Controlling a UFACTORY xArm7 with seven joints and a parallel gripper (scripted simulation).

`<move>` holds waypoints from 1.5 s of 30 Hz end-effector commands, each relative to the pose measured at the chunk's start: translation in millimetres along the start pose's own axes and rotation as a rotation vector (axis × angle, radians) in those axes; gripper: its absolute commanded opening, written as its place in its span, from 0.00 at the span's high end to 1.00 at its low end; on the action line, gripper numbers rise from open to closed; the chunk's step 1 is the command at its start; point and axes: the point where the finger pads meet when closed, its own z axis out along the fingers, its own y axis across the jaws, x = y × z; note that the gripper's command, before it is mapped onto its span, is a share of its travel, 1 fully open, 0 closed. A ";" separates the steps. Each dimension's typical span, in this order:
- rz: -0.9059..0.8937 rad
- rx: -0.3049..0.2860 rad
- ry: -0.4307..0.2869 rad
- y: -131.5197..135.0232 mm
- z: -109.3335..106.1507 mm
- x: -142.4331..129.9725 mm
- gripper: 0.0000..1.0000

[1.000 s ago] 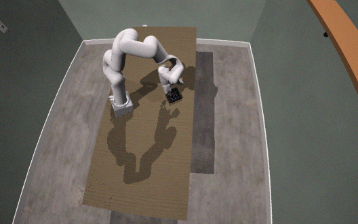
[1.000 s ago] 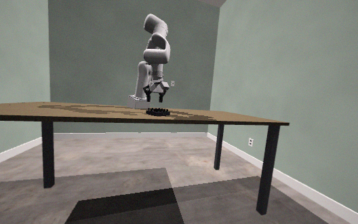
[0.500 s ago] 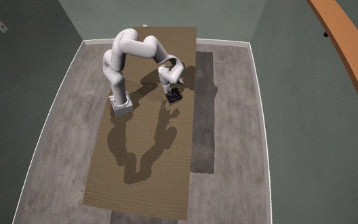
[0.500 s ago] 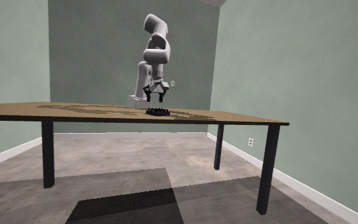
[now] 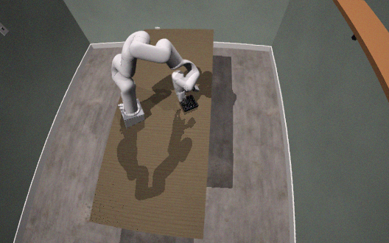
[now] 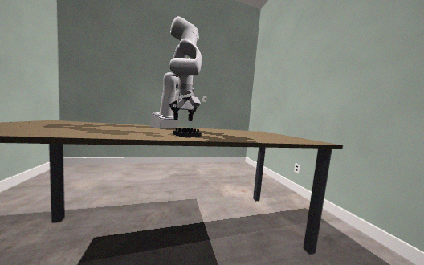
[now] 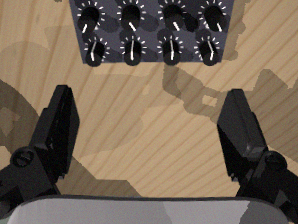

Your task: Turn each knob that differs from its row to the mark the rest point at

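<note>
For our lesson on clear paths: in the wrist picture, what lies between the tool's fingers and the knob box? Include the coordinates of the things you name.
Only table top (image 7: 145,105), partly shadowed, shows between the fingers and the box (image 7: 152,34) in the wrist view.

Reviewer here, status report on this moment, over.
Hand open, nothing held. Knob box sitting on table. Nothing seen between fingers and box.

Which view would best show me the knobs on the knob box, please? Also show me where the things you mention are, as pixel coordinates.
The wrist view: the white lines on two rows of knobs (image 7: 132,52) are visible. Top and exterior show them only as tiny dark bumps.
</note>
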 end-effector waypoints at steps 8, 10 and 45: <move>0.000 0.000 0.002 0.3 -0.7 0.9 0.00; 0.000 0.000 0.002 0.3 -0.7 0.9 0.00; 0.115 0.002 -0.002 3.2 -1.2 6.0 0.00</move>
